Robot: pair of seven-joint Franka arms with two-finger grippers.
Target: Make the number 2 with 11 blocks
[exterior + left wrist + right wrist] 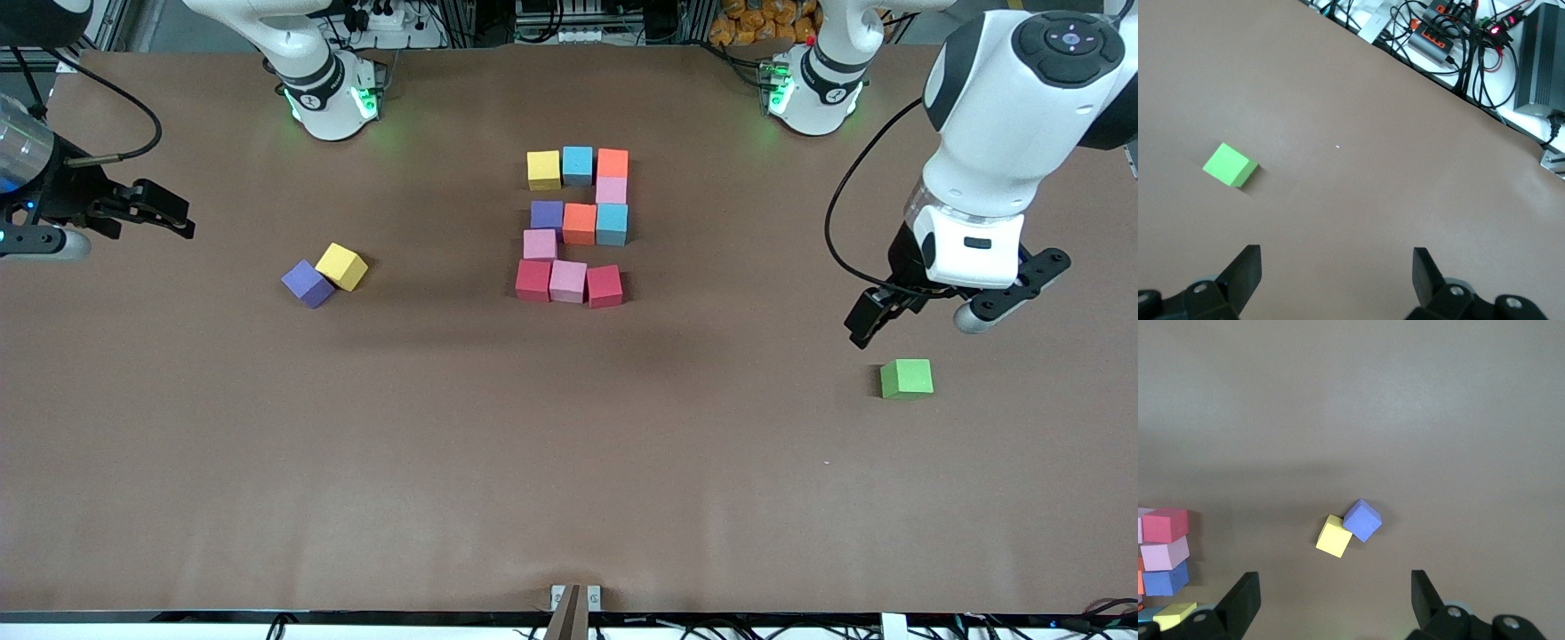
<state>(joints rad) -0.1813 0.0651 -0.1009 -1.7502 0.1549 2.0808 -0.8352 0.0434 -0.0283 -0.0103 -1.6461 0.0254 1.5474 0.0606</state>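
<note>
- Eleven blocks (578, 226) are sitting at the table's middle as the number 2 (569, 283), three wide and five tall; by count the figure is reading as complete.
- Two spare cubes, a yellow cube (341, 266) and a purple cube (308, 283), are lying touching each other toward the right arm's end; a green cube (907, 378) is lying alone toward the left arm's end.
- Left gripper (925, 307) is hanging over bare table just beside the green cube, jaws spread wide and holding nothing.
- Right gripper (156, 209) is waiting high over bare table at its own end, jaws likewise apart and empty.
- Judgement: the remaining work is withdrawal; both arms should be lifting clear without sweeping across the digit, and the spares should be staying untouched.
- Some rows are looking slightly uneven; whether every neighbouring cube is truly touching cannot be confirmed.
- Right wrist view is cutting off most of the figure; the right arm's body is largely out of frame.
</note>
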